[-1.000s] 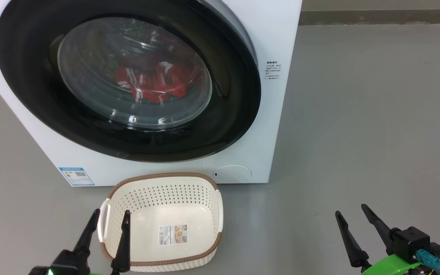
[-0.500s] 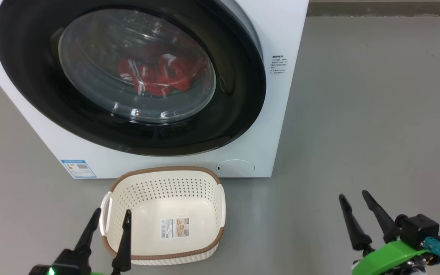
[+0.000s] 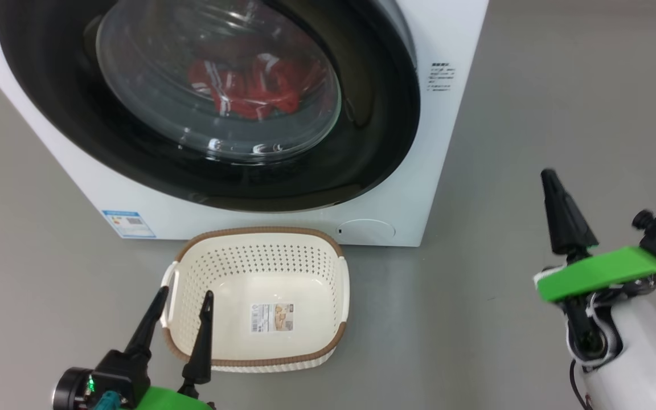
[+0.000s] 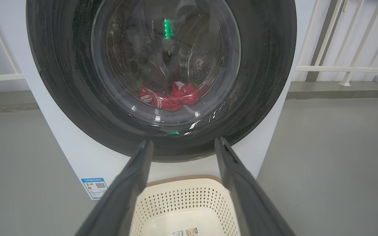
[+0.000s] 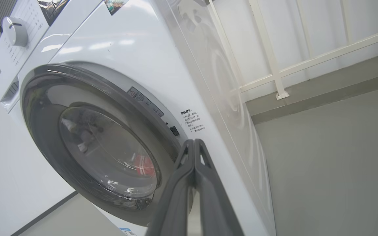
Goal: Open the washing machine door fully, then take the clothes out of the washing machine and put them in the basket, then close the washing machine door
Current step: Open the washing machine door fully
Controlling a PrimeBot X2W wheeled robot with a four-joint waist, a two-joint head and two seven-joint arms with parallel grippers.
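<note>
Firstly, head view, washing machine door (image 3: 362,142): shut flat against the washing machine (image 3: 453,34).
Clothes (image 3: 254,94): red, lay inside the washing machine, seen through the door.
Basket (image 3: 259,232): stood on the floor just in front of the washing machine, with nothing in it.
Left tool (image 3: 185,292): fingers spread wide, held nothing, low in front of the washing machine on the basket's side away from it.
Right tool (image 3: 548,173): fingers pressed together on nothing, raised off the washing machine's right front corner, apart from it.
Left wrist view, left tool: wide open, aimed at the washing machine's front.
Right wrist view, right tool: closed and empty, tips pointed toward the door's right edge; whether they touched could not be told.
Progress: nothing was done yet, by my judgement; opening the door, unloading and closing all remained.
</note>
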